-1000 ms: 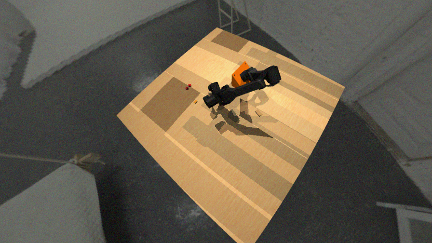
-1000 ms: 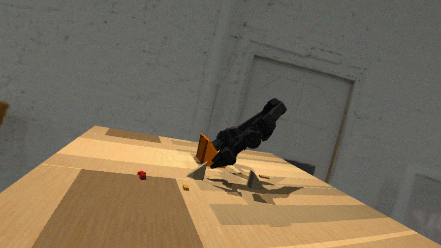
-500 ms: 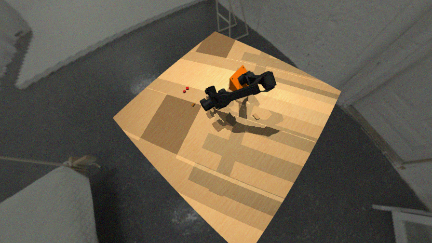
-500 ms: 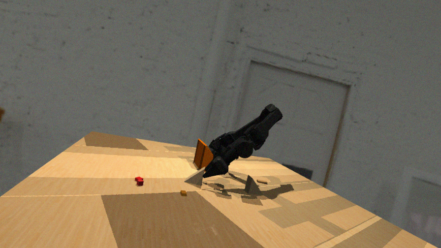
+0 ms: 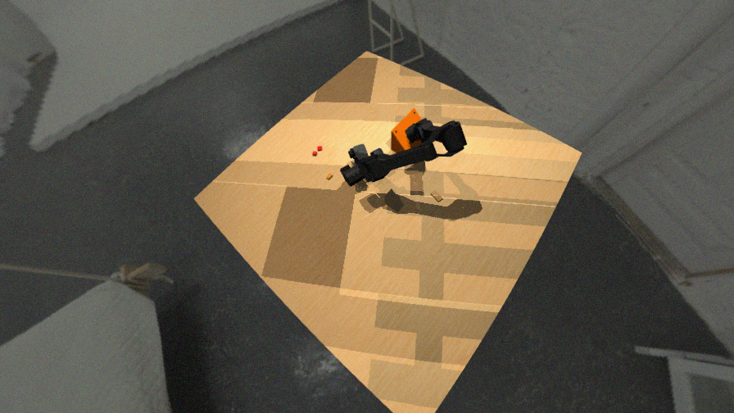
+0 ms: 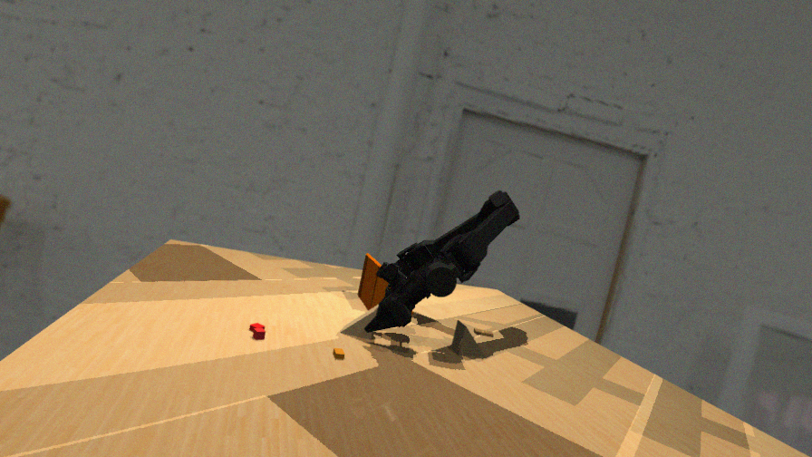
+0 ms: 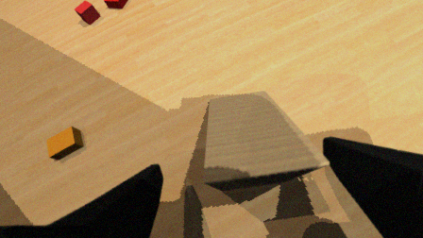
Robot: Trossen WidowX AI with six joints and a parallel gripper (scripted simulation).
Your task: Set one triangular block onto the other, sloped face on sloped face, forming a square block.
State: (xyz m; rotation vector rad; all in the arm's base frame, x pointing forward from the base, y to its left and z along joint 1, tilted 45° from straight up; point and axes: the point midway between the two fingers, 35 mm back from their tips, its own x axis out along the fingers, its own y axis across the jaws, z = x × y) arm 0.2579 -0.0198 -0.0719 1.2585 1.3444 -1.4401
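My gripper [image 6: 377, 324] [image 7: 241, 160] is open, with nothing held. It is low over one grey triangular block [image 6: 357, 325] [image 7: 255, 137], whose sloped face is up. In the wrist view this block shows between the spread fingertips, its near upright face dark and its right corner close to the right fingertip; I cannot tell whether they touch. The arm hides most of it in the top view. The other triangular block [image 5: 394, 200] [image 6: 465, 342] stands apart on the table, in the arm's shadow, with its peak up. It is partly seen in the wrist view.
Two small red blocks [image 5: 319, 148] [image 6: 259, 334] [image 7: 87, 12] and a small orange block [image 5: 329, 176] [image 6: 339, 353] [image 7: 63, 143] lie left of the gripper. A large orange wedge [image 5: 404, 128] [image 6: 371, 285] holds the arm's base. A thin tan piece [image 5: 437, 196] [image 6: 483, 332] lies beyond the second block.
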